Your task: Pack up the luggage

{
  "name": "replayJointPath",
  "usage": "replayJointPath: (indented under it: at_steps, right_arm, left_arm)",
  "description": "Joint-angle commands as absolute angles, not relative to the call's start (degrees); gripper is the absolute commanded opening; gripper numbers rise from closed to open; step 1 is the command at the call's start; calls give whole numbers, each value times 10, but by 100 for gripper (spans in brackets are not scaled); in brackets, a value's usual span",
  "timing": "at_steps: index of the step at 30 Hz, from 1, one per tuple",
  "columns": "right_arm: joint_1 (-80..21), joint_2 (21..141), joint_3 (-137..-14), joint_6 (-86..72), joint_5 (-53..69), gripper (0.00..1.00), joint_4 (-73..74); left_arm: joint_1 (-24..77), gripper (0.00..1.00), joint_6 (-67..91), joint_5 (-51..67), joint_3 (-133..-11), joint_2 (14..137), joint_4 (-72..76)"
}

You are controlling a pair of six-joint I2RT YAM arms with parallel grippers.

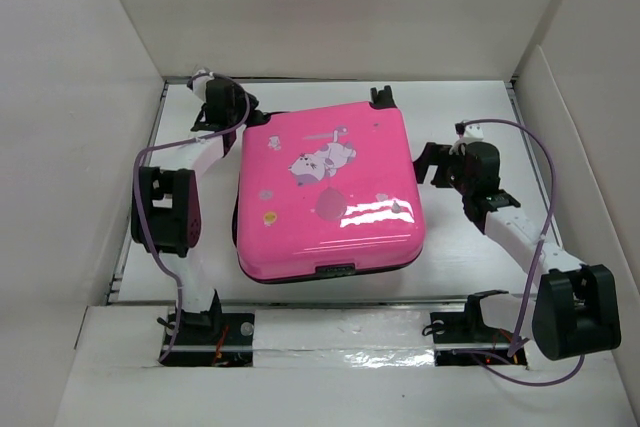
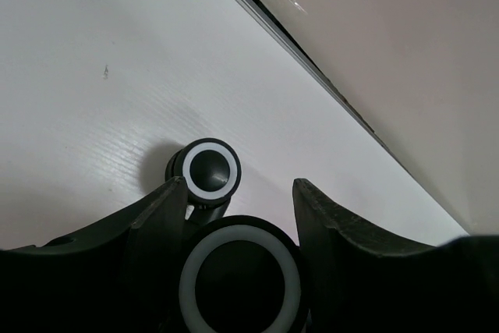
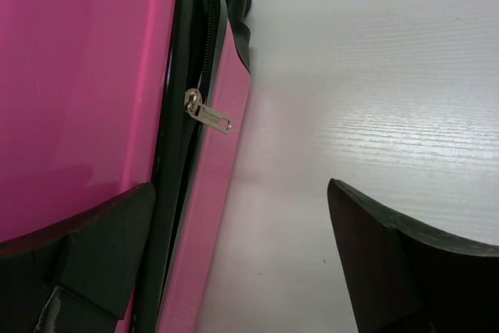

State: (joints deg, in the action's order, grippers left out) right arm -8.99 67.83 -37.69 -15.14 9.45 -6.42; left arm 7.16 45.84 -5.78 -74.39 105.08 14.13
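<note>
The luggage [image 1: 325,192], a bright pink hard-shell suitcase with cartoon stickers, lies flat and closed in the middle of the table. My left gripper [image 1: 235,112] is at its far left corner. In the left wrist view a black caster wheel [image 2: 240,282] with a white ring fills the gap of the left gripper [image 2: 238,185], touching both fingers. A second caster wheel [image 2: 210,168] stands just beyond. My right gripper [image 1: 432,165] stands open beside the suitcase's right side. The right wrist view shows the pink shell [image 3: 78,76] and a metal zipper pull [image 3: 209,115] ahead of the right gripper [image 3: 240,186].
White walls enclose the table on the left, back and right; the back wall's edge [image 2: 327,83] runs close behind the left gripper. A bare strip of white table [image 3: 374,99] lies between the suitcase and the right wall.
</note>
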Motion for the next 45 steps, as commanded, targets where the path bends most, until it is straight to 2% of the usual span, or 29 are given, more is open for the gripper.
replayJointPath:
  at_steps: [1,12,20,22,23,27,32,37,41,43,45]
  right_arm:
    - [-120,687,-379,-156,144,98,-75]
    - [-125,709,-388,-154,170,100,-75]
    - [-130,709,-385,-151,178,100,-83]
    - [-135,716,-387,-149,181,100,-83]
    - [-135,718,-388,-148,180,100,-82]
    - [-148,719,-389,-143,177,100,-80]
    - [-153,745,-403,-141,199,100,-87]
    - [-153,792,-436,-138,205,100,-75]
    - [-153,814,-468,-144,200,100,-65]
    - [-153,819,-484,-147,200,100,-62]
    - [-148,817,-491,-148,197,100,-53]
  left_arm:
    - [81,0,460,-9,-788,956,156]
    - [81,0,467,40,-844,926,101]
    - [66,0,465,31,-900,960,47]
    - [36,0,510,139,-862,963,96]
    - [31,0,548,159,-853,967,131]
    - [31,0,575,188,-864,983,120]
    - [44,0,706,295,-730,933,338]
    - [54,0,689,258,-677,828,346]
    - [35,0,621,202,-726,810,243]
    - [30,0,611,185,-738,815,247]
    - [30,0,560,157,-794,830,180]
